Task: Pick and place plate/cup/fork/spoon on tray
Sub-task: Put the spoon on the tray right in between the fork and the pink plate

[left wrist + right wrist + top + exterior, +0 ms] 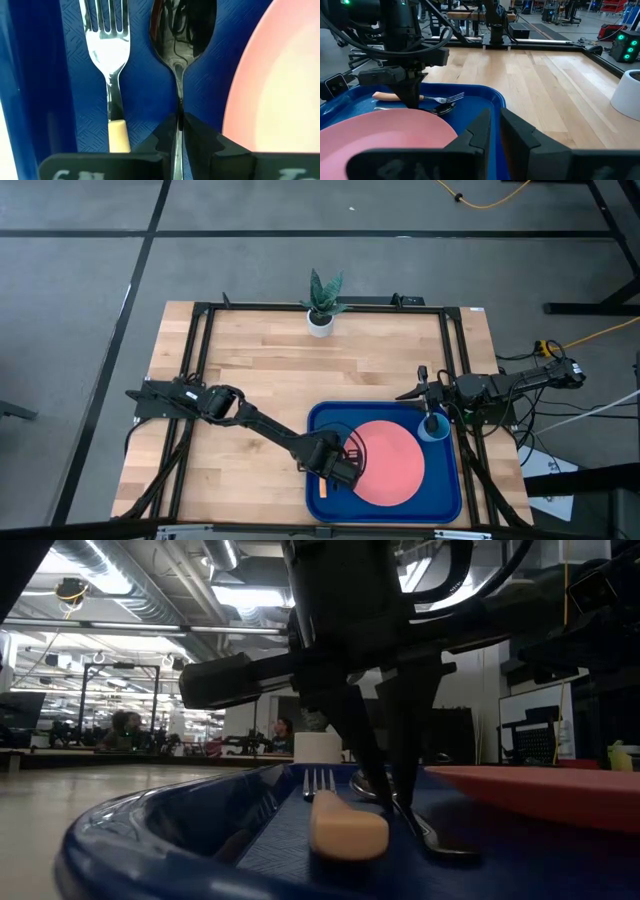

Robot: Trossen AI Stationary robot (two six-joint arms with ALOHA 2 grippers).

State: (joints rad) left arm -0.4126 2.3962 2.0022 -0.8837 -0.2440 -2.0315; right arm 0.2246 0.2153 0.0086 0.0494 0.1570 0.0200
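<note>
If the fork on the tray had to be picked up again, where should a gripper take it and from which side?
Grip the fork at its tan wooden handle, coming straight down from above with fingers across the handle's width. It lies flat on the tray, and the handle is its thickest part. The spoon, held by the left gripper, lies close alongside, so finger room there is tight.
</note>
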